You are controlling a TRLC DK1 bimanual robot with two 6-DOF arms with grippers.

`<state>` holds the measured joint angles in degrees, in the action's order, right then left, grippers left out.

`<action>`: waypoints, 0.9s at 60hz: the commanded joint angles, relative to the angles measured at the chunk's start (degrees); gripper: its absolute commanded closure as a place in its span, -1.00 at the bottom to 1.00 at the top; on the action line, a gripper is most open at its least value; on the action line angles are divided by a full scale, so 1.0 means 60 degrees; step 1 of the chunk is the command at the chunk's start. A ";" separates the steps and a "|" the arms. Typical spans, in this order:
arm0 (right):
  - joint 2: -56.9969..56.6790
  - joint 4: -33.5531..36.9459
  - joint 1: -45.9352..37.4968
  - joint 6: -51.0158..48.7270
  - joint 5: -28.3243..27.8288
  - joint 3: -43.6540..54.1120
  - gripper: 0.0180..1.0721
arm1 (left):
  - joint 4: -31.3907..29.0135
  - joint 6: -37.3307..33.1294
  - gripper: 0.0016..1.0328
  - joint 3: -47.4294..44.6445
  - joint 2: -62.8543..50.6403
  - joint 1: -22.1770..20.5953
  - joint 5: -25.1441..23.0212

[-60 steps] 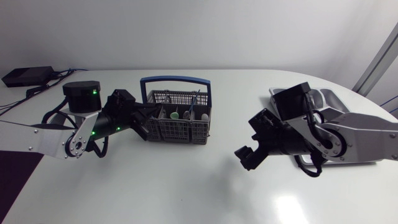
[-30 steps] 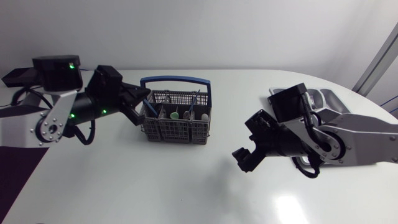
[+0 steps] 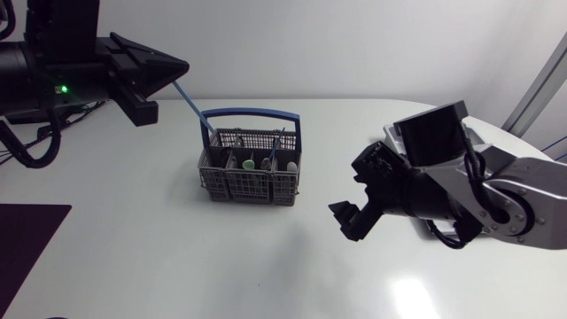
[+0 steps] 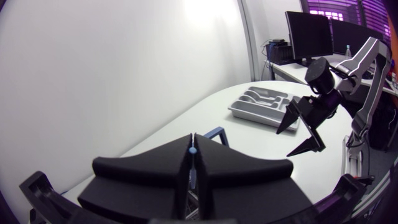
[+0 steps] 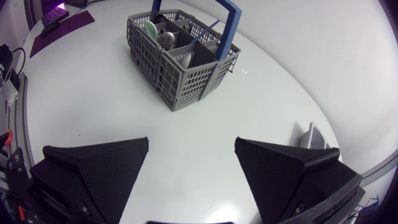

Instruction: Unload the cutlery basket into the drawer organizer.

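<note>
Blue, thin utensil (image 3: 197,113) is now clenched between the left gripper (image 3: 173,75) fingers, with its top end just showing between them in the wrist view. Over the last second the left arm has risen from beside the cutlery basket (image 3: 252,188) to well above it, so one piece is coming out. The utensil's lower end hangs below the fingers at the basket's rear corner; I can't tell if it's clear of the rim. Right gripper (image 3: 350,217) has barely moved, fingers spread and empty, basket ahead of them. Drawer organizer (image 4: 261,106) sits far ahead of the left fingers, with some cutlery already in it. The basket is upright, grey mesh, with several pieces left inside.
</note>
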<state>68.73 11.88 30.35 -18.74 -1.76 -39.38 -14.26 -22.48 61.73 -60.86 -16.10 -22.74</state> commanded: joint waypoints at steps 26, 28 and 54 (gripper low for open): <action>0.0396 0.1755 0.1475 0.0106 -0.2212 -0.2666 -0.90 | -0.1314 0.1242 0.93 -0.0021 -0.0638 -0.1477 -0.0926; 0.0572 0.1755 0.1636 0.0106 -0.2212 -0.2798 -0.90 | -0.1314 0.1271 0.93 -0.0035 -0.0740 -0.1448 -0.1044; 0.2241 0.1067 0.2383 0.0106 -0.2534 -0.3823 -0.68 | -0.1314 0.1725 0.93 -0.0123 -0.1341 -0.0715 -0.2552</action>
<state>80.51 19.14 43.68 -18.48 -16.58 -60.69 -21.98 -13.65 62.61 -68.01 -21.50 -36.56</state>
